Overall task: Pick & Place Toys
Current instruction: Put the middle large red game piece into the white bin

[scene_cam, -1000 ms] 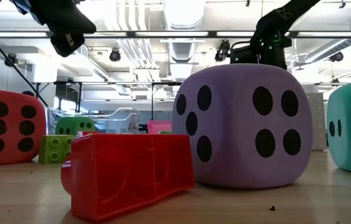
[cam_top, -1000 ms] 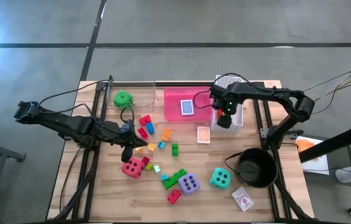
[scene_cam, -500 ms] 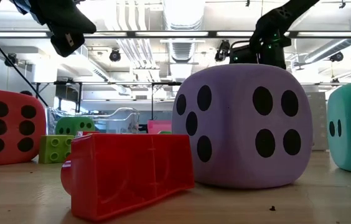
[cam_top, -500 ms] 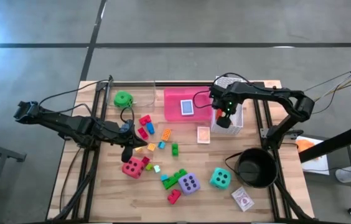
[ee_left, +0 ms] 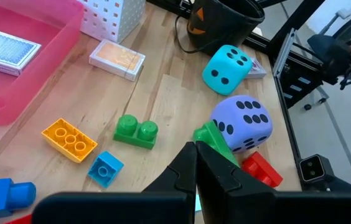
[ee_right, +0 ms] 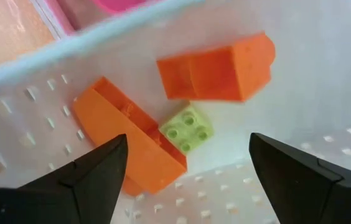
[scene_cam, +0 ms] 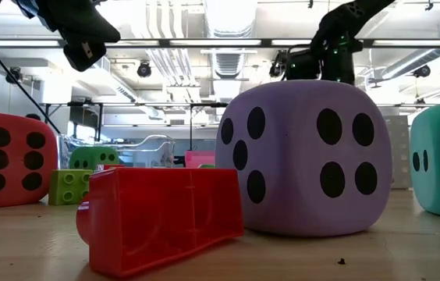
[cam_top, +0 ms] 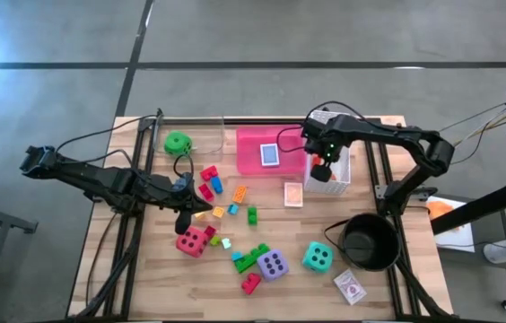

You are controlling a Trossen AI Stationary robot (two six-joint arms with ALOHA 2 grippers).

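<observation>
My right gripper hangs open, pointing down over the white mesh basket. Its fingers are empty. Two orange bricks and a light green brick lie on the basket floor below it. My left gripper is shut and empty above the table, just beyond the red die. The purple die and teal die rest on the wood, the green die in the clear bin. Small bricks lie scattered mid-table. A card pack lies near the basket.
A pink tray holding a card pack sits left of the basket. A black round pot stands at the right front, with another card pack beside it. A red brick lies by the purple die at the near edge.
My right gripper has risen slightly above the white basket. The left arm and the toys on the table have kept still.
</observation>
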